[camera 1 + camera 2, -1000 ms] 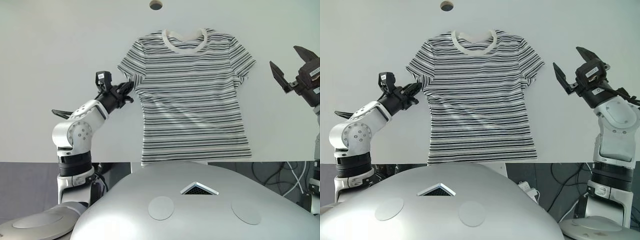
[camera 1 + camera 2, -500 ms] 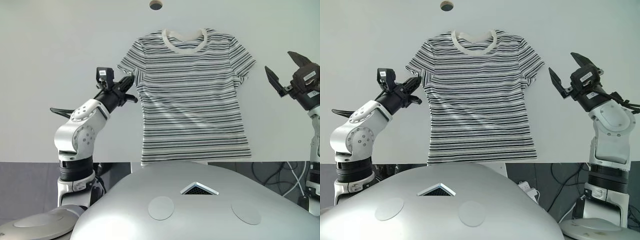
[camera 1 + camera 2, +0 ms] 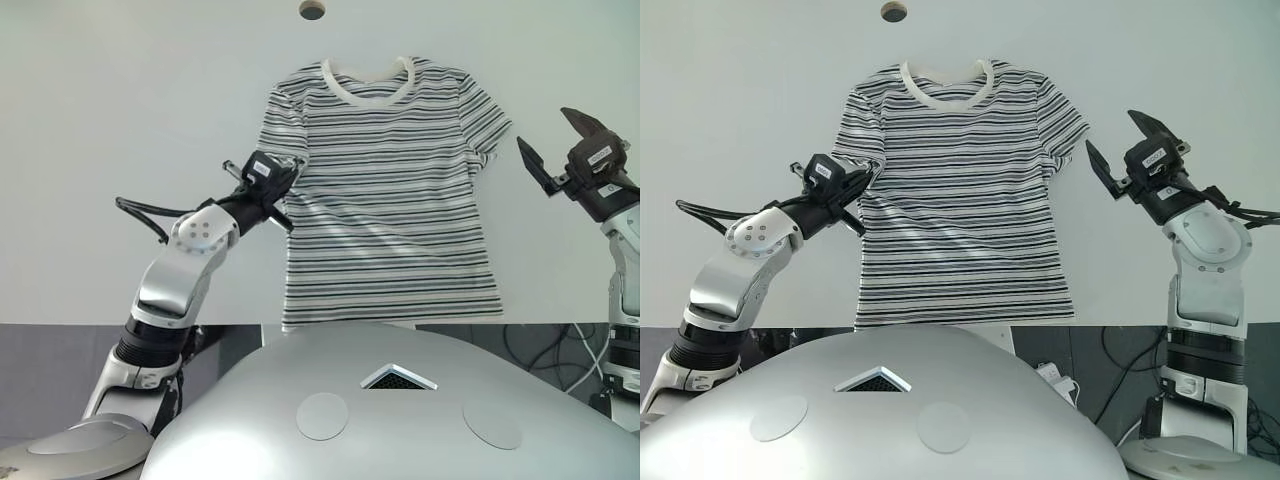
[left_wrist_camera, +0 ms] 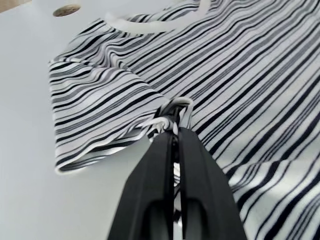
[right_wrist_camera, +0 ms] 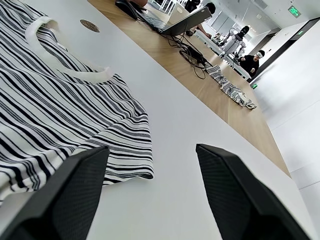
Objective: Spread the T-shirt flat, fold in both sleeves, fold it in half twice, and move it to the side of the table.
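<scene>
Striped T-shirt [image 3: 385,190] flat mid-way across the table [image 3: 120,90], left gripper [image 4: 175,131] pinched tight on the left sleeve [image 4: 100,110], bunched hem plain from its wrist, right gripper [image 3: 1109,130] spread wide, apparently hovering beside the right sleeve [image 5: 120,145]

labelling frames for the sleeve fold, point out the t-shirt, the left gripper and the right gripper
T-shirt [image 3: 395,200]: left eye view, mid chest.
left gripper [image 4: 173,131]: left wrist view, between its shut fingers' tips.
right gripper [image 3: 1113,138]: right eye view, between its open fingers' tips.
</scene>
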You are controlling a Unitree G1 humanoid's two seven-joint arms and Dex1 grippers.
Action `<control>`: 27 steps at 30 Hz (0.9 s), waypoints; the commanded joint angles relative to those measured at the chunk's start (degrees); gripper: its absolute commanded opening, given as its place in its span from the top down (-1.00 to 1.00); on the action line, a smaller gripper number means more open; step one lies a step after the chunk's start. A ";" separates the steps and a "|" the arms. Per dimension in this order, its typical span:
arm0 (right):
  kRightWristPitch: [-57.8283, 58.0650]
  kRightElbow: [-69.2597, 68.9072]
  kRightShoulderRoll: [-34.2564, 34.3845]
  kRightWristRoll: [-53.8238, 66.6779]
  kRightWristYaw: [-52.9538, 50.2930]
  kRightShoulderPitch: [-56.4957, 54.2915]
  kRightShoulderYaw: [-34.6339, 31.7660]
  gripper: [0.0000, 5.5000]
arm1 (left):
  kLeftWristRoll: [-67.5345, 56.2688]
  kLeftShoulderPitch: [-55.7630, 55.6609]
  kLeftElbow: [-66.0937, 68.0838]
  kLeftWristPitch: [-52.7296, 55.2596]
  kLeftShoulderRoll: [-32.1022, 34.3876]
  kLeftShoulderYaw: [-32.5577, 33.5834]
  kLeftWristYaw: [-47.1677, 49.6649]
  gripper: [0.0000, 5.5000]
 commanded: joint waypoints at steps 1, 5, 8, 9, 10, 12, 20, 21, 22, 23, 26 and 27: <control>0.07 -0.17 0.96 -1.06 -0.75 -0.08 1.42 -0.19 | 3.61 -2.93 2.58 -2.12 2.27 0.03 -1.65 0.99; -0.13 0.03 1.40 -1.27 -1.21 -0.14 2.24 -0.19 | 5.60 -3.83 4.31 -3.58 2.60 -0.22 -3.05 0.99; -0.29 -0.15 1.34 -1.11 -1.38 0.38 1.98 -0.19 | -0.65 -2.91 3.39 0.37 1.40 5.14 -4.95 0.99; -0.40 -0.31 1.40 -1.06 -1.50 0.78 1.79 -0.19 | -2.88 -2.73 2.94 2.07 1.09 7.34 -5.49 0.99; -0.50 -0.50 1.43 -1.03 -1.60 1.15 1.61 -0.19 | -5.06 -2.42 2.25 3.63 1.12 9.54 -6.11 0.99; -0.59 -0.50 1.41 -0.99 -1.69 1.28 1.51 -0.19 | -11.36 -0.60 -0.14 8.40 1.95 13.38 -9.10 0.99; -1.37 0.26 1.08 -1.21 -1.87 1.23 1.62 -0.19 | -18.66 1.75 -0.34 14.79 1.93 18.89 -10.56 0.55; -1.46 0.27 0.95 -1.15 -1.82 1.29 1.44 -0.19 | -19.47 1.27 1.02 15.76 1.42 20.40 -9.97 0.54; -1.50 0.25 0.83 -1.08 -1.76 1.32 1.27 -0.19 | -20.45 0.66 2.56 16.85 0.91 22.07 -9.19 0.54; -1.62 0.25 0.73 -1.04 -1.74 1.50 1.08 -0.19 | -20.91 -0.15 5.00 17.93 0.69 23.88 -8.29 0.54; -1.72 0.15 0.61 -0.78 -1.68 1.91 0.69 -0.19 | -22.43 -2.50 9.98 21.26 -0.70 27.42 -5.64 0.54; -1.74 0.13 0.61 -0.77 -1.67 1.96 0.70 -0.19 | -22.92 -3.30 11.23 22.39 -1.60 28.53 -4.41 0.54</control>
